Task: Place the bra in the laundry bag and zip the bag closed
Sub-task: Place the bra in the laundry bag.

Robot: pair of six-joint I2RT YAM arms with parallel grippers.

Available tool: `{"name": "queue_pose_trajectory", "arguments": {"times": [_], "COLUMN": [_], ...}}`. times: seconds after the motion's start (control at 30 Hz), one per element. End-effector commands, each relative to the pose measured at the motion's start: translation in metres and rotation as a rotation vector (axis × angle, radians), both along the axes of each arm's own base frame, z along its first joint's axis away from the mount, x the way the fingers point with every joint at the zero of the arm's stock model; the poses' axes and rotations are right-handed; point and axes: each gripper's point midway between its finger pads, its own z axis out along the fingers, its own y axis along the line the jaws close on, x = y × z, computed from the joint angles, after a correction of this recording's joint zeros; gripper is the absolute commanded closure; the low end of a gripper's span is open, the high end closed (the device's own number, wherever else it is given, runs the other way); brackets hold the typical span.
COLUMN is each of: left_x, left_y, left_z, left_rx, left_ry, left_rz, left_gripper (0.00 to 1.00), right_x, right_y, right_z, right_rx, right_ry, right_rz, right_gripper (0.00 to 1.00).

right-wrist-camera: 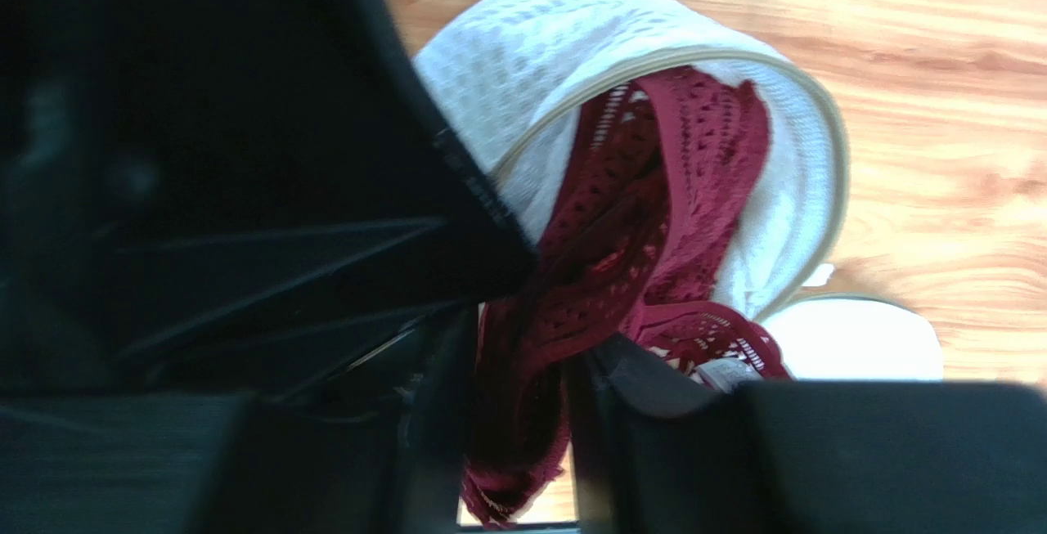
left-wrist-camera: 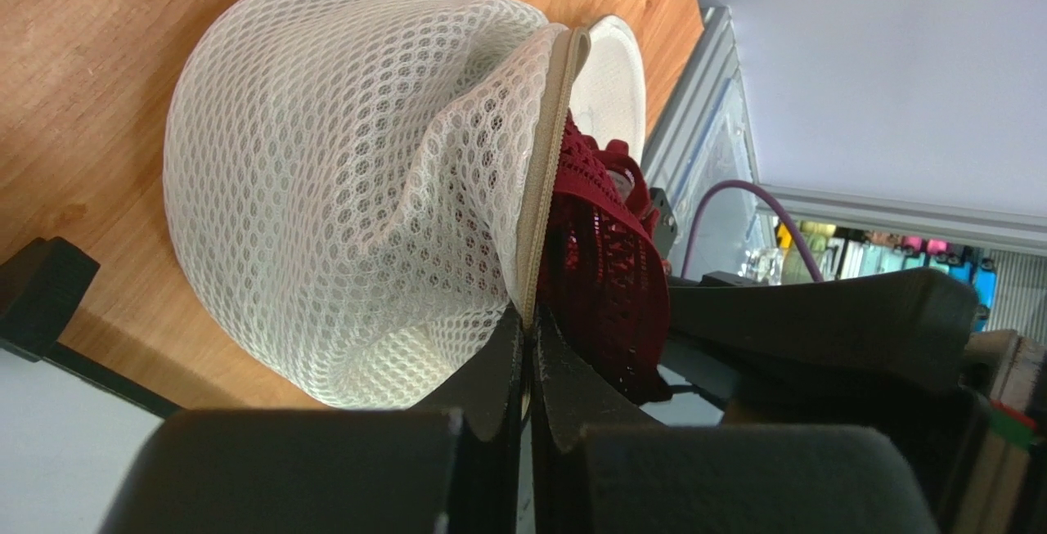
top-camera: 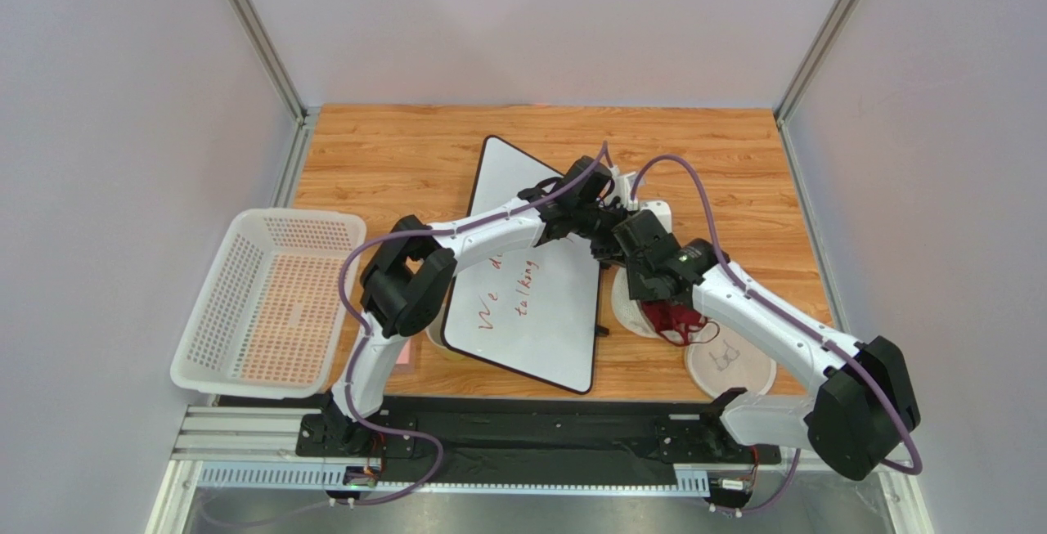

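Observation:
The white mesh laundry bag lies on its side on the wooden table, its mouth held open. My left gripper is shut on the bag's zipper rim. The dark red lace bra sits partly inside the bag and partly spills out of the mouth. My right gripper is open, its fingers on either side of the hanging end of the bra. In the top view both grippers meet over the bag, where the bra shows red. The bag's disc lid lies flat beside it.
A whiteboard with red writing lies under the left arm. A white perforated basket stands at the left edge. A small pink box sits by the whiteboard's near corner. Grey walls close in the table on three sides.

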Motion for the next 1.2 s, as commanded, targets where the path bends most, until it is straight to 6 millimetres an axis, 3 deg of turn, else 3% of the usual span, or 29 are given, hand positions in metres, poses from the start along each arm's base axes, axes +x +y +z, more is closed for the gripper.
{"name": "queue_pose_trajectory", "arguments": {"times": [0.0,0.1,0.37,0.57,0.67,0.77,0.83,0.9,0.97,1.07,1.17], "left_x": [-0.004,-0.004,-0.005,-0.004,-0.005,-0.004,-0.005,-0.006,-0.005,-0.006,-0.006], "left_y": [0.000,0.000,0.004,0.010,0.010,0.011,0.012,0.012,0.013,0.012,0.011], "left_z": [0.016,0.016,0.015,0.018,0.017,0.017,0.018,0.017,0.017,0.018,0.018], "left_rx": [-0.019,-0.012,0.012,0.032,0.037,0.037,0.038,0.039,0.042,0.038,0.035], "left_ry": [-0.041,-0.053,-0.058,-0.084,-0.085,-0.087,-0.084,-0.084,-0.085,-0.085,-0.085], "left_rz": [-0.028,-0.028,-0.033,-0.029,-0.030,-0.028,-0.029,-0.032,-0.030,-0.037,-0.037], "left_gripper": [1.00,1.00,1.00,1.00,1.00,1.00,1.00,1.00,1.00,1.00,1.00], "right_x": [0.004,-0.006,-0.019,-0.037,-0.045,-0.048,-0.046,-0.048,-0.059,-0.078,-0.094], "right_y": [0.020,0.021,0.033,0.033,0.029,0.024,0.020,0.017,0.023,0.017,0.004], "right_z": [0.024,0.026,0.060,0.079,0.079,0.070,0.071,0.069,0.071,0.062,0.051], "right_rx": [0.104,0.118,0.242,0.321,0.353,0.397,0.431,0.443,0.483,0.458,0.437], "right_ry": [-0.034,0.011,-0.004,0.005,0.025,0.024,-0.002,-0.010,0.013,0.102,0.159], "right_rz": [0.093,0.105,0.145,0.143,0.116,0.078,0.032,0.016,0.056,0.051,-0.051], "right_gripper": [0.60,0.51,0.37,0.21,0.21,0.31,0.44,0.46,0.41,0.23,0.19]}}
